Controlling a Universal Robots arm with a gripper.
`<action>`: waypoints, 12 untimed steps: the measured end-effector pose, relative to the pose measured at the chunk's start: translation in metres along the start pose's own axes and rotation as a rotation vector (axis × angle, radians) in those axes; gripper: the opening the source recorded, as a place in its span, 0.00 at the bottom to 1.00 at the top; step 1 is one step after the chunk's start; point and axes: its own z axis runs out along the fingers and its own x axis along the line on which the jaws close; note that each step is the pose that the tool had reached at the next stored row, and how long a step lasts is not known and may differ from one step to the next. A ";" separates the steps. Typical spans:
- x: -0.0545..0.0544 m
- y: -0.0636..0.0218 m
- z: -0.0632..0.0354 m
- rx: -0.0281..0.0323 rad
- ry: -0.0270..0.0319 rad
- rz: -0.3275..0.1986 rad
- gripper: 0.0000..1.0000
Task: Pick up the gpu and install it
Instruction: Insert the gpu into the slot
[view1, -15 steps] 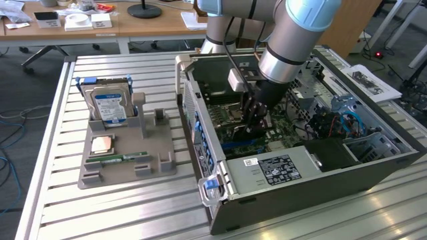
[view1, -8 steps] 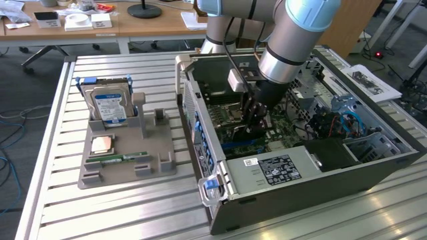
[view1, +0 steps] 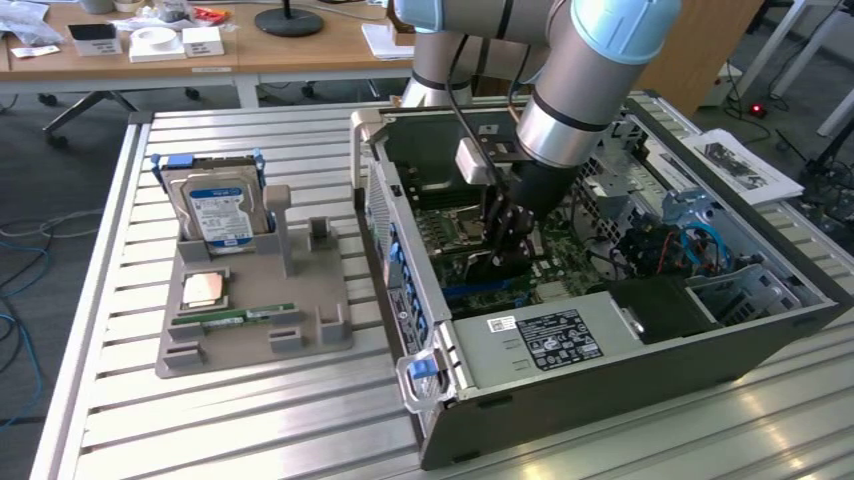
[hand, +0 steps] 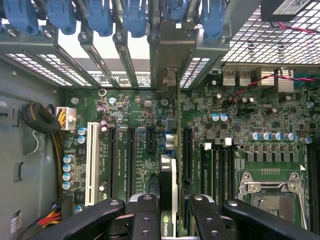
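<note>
The gpu (hand: 170, 165) appears edge-on in the wrist view, a thin dark card with a green logo near my fingers. Its silvery end bracket (hand: 170, 55) stands against the case's rear slot openings. My gripper (hand: 172, 212) is shut on the card's upper edge, with one black finger (hand: 145, 212) on each side. The card stands upright over the green motherboard (hand: 250, 115), in line with a long black expansion slot. In the exterior view the gripper (view1: 509, 238) reaches down into the open computer case (view1: 601, 340), and the gpu (view1: 497, 266) is a dark shape under it.
Blue retention clips (hand: 100, 15) line the case's rear wall. A white slot (hand: 92, 162) and an open CPU socket (hand: 270, 195) flank the card. Outside the case, a grey fixture (view1: 254, 335) holds a blue-labelled hard drive (view1: 220, 210), a processor chip (view1: 203, 290) and a green memory stick (view1: 235, 315).
</note>
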 end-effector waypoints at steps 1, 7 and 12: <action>0.000 0.0000 0.0001 0.0000 0.0000 0.000 0.27; 0.000 0.0000 0.0001 0.0000 -0.0001 0.000 0.27; 0.000 0.0000 0.0001 0.0000 -0.0001 0.000 0.27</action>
